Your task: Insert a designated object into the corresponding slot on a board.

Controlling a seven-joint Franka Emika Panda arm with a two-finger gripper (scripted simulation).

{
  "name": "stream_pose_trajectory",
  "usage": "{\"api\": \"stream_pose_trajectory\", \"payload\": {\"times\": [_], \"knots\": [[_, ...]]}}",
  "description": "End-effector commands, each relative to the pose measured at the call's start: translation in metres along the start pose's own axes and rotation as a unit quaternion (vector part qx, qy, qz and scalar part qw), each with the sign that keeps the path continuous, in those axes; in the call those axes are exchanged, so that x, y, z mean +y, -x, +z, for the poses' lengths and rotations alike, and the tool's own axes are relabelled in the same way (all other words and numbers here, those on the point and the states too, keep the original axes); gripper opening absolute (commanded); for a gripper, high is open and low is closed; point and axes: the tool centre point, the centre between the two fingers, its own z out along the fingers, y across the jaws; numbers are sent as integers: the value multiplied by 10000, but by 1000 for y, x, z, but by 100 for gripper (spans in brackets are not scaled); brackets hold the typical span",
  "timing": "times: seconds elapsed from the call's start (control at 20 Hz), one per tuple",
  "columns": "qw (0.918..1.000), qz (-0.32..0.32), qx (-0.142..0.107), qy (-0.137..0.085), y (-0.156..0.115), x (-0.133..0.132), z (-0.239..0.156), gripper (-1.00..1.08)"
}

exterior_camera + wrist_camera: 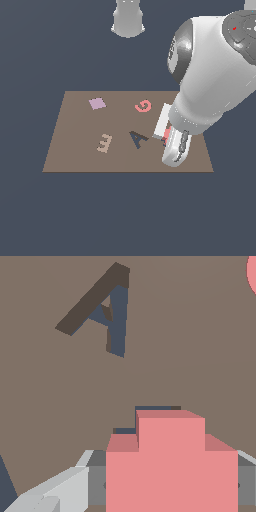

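On the brown board [60,406] — gripper [170,483] pinching the red-pink block [172,461] just over its slot [150,408].

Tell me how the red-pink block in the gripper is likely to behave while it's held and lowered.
The red-pink block looks thick and hard-edged, so it probably stays rigid in the gripper. Its flat faces suggest it won't roll if released onto the board. The stepped, lobed outline could catch on an edge of the slot if slightly misaligned.
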Motion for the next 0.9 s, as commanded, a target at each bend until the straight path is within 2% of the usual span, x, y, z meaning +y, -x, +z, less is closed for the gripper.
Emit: {"api": "stream_pose_trajectory", "payload": {"times": [0.0,0.35,0.4,0.85], "knots": [[10000,-4,-2,-2,0,0,0,-100],[10000,-4,1,-3,0,1,10,-100],[10000,-4,1,-3,0,1,10,100],[10000,-4,1,-3,0,1,10,100]]}}
